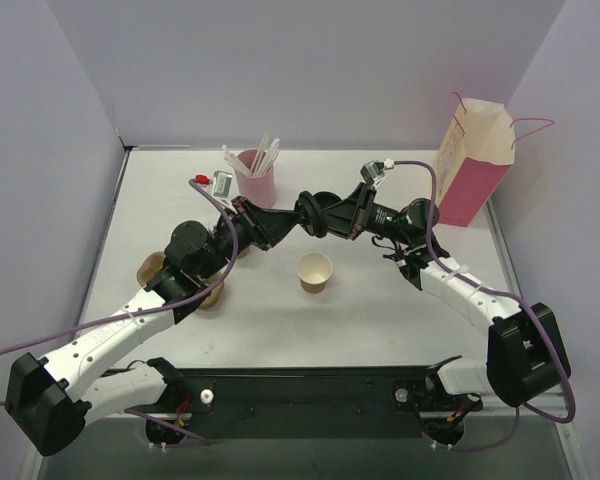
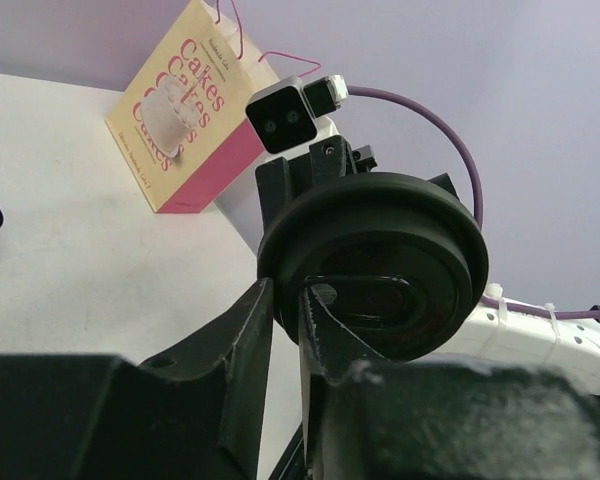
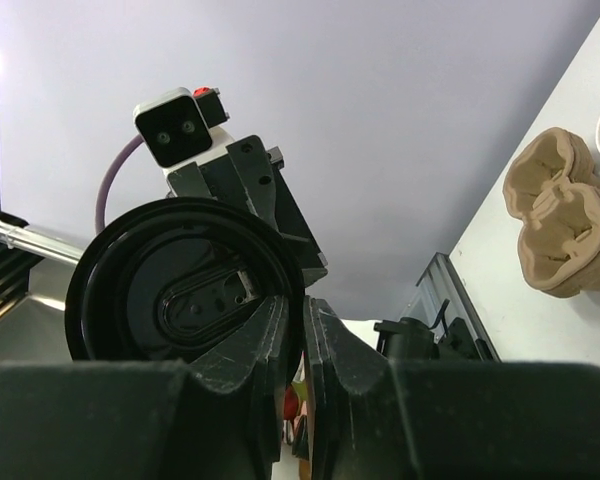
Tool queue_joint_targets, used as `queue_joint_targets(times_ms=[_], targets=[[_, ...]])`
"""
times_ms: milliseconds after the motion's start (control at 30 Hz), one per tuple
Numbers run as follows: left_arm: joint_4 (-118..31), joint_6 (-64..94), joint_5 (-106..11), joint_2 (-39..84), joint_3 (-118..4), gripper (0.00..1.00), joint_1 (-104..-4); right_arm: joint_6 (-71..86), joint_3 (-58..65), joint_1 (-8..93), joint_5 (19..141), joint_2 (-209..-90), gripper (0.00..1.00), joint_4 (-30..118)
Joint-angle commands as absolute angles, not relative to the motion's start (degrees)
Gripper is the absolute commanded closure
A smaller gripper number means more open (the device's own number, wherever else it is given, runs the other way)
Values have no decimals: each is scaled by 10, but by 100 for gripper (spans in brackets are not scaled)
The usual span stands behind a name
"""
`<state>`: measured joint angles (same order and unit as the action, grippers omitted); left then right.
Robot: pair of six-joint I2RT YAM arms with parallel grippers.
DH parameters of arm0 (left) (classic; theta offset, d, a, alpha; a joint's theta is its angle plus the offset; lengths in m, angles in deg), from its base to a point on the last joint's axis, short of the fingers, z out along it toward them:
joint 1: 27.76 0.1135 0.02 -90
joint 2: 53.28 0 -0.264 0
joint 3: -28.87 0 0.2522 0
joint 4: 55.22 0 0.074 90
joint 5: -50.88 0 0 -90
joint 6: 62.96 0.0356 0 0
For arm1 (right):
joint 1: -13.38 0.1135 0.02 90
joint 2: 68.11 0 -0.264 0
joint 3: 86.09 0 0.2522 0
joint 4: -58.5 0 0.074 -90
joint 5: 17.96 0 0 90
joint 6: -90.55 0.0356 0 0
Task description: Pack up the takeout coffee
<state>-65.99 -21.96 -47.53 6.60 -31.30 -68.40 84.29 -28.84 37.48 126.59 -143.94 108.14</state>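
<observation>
Holding the black lid (image 3: 175, 290) by its rim, my right gripper (image 3: 295, 305) has its 2 fingers (image 3: 260, 350) pressed nearly together, with only the thin edge of the lid between them. The lid stands on its edge in the air above the middle of the table (image 1: 380, 320), with its 2 round faces turned toward my 2 wrist cameras.

My left gripper (image 2: 287, 300) meets the same lid from the other side. Its jaws stand narrow, and the lower left part of the rim goes into the gap between them. I cannot tell whether the pads already press on the rim or only stand around it.

The kraft-paper cup (image 1: 315, 272) is in neither gripper. It stands upright on the table, on the near side of the place where the grippers meet, and its mouth is uncovered. Cup and lid are apart: the cup is down on the table, and the lid is up in the air a little behind it.

The brown pulp cup carrier (image 1: 210, 294) lies on the table at the left, partly under my left arm (image 1: 110, 335). The pink cup of white straws (image 1: 255, 180) stands behind my left gripper. The pink-and-cream paper bag (image 1: 470, 165) stands upright at the far right edge of the table, well apart from the cup. Its side shows the word "Cakes" several times and a picture of a cake.
</observation>
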Motion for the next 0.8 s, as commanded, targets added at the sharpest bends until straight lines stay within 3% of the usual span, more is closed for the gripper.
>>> queue_joint_targets(times_ms=[0, 33, 133, 333, 467, 500, 633, 767], targets=[[-696, -220, -490, 72, -318, 78, -680, 818, -294, 378, 1281, -1425, 87, 1113], [-696, -220, -491, 72, -318, 87, -680, 816, -295, 377, 1281, -1424, 86, 1110], [-683, -220, -489, 68, -318, 100, -680, 802, -298, 372, 1278, -1419, 77, 1086], [-531, -162, -456, 37, -339, 100, -677, 677, -305, 333, 1254, -1358, 51, 900], [-346, -107, -418, 42, -393, 100, -676, 430, -240, 324, 1109, -1286, 38, 475], [-306, -89, -412, 58, -408, 100, -676, 403, -218, 325, 1031, -1280, 36, 425], [-129, -57, -397, 118, -483, 100, -679, 331, -203, 321, 944, -1249, 27, 337], [-57, -36, -366, 181, -554, 100, -692, 289, -187, 322, 910, -1238, 24, 295]])
